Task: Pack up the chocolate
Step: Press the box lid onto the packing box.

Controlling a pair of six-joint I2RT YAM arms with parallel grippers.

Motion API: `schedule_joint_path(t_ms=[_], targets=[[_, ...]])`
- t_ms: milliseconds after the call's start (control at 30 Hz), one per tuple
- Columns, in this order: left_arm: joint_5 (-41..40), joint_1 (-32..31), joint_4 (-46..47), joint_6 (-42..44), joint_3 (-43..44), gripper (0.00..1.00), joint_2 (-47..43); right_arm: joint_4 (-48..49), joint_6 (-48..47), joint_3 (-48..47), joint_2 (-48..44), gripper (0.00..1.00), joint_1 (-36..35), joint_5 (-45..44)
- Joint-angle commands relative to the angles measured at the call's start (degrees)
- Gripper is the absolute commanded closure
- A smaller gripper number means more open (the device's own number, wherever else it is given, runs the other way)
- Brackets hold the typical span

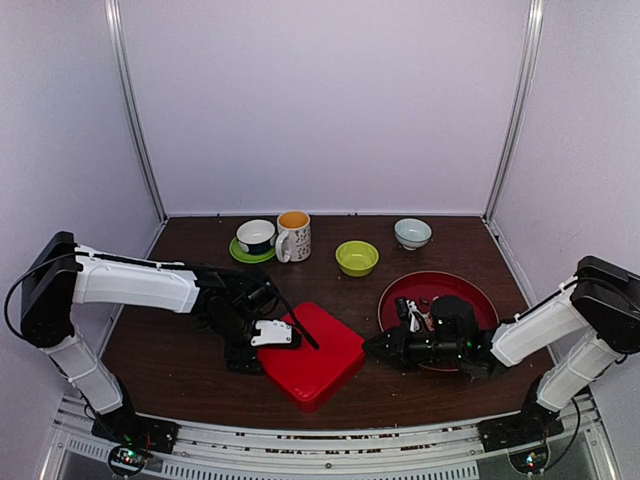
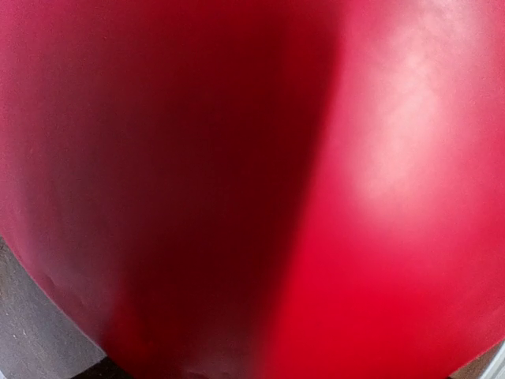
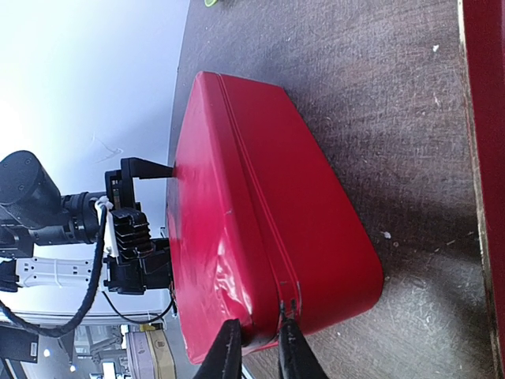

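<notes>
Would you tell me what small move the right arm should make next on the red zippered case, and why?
Probably draw the small dark zipper pull along the seam. The right gripper appears to pinch that pull at a corner of the red zippered case, the zipper looks closed, and the left gripper seems to hold the opposite side steady.

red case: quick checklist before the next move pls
1. Red case open for packing: not ok, the zip line runs closed.
2. Zipper pull between the right gripper fingers: cannot tell, it sits right at one fingertip.
3. Left gripper bracing the case: cannot tell, it is at the left corner with the grip hidden.
4. Red plate apart from the case: ok.
5. Green bowl and mug out of the way: ok, far behind.
</notes>
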State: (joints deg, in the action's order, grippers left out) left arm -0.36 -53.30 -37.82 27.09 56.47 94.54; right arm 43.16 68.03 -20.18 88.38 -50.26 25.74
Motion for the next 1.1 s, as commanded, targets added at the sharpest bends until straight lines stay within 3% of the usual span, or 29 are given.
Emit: schedule_joint_path(t_ms=[0, 167, 467, 900, 1067], targets=[[11.22, -3.22, 18.2, 0.05, 2.04, 0.18, 3.55, -9.72, -1.44, -0.7, 3.61, 0.86, -2.45, 4.52], [10.06, -3.22, 18.29, -0.68, 2.14, 0.18, 3.26, -10.64, -1.5, -1.24, 0.84, 0.85, -2.38, 4.65], [7.3, -3.22, 17.26, -2.61, 1.64, 0.13, 0.21, -22.93, -6.45, -5.69, -8.79, 0.82, -2.08, 2.21], [7.87, -3.22, 21.08, -6.68, -2.49, 0.13, -5.05, -23.37, -7.53, -6.23, -14.92, 0.8, -1.0, 2.04], [6.84, -3.21, 21.11, -8.27, -3.21, 0.12, -5.98, -27.47, -9.17, -6.16, -17.7, 0.69, -0.9, 0.0]])
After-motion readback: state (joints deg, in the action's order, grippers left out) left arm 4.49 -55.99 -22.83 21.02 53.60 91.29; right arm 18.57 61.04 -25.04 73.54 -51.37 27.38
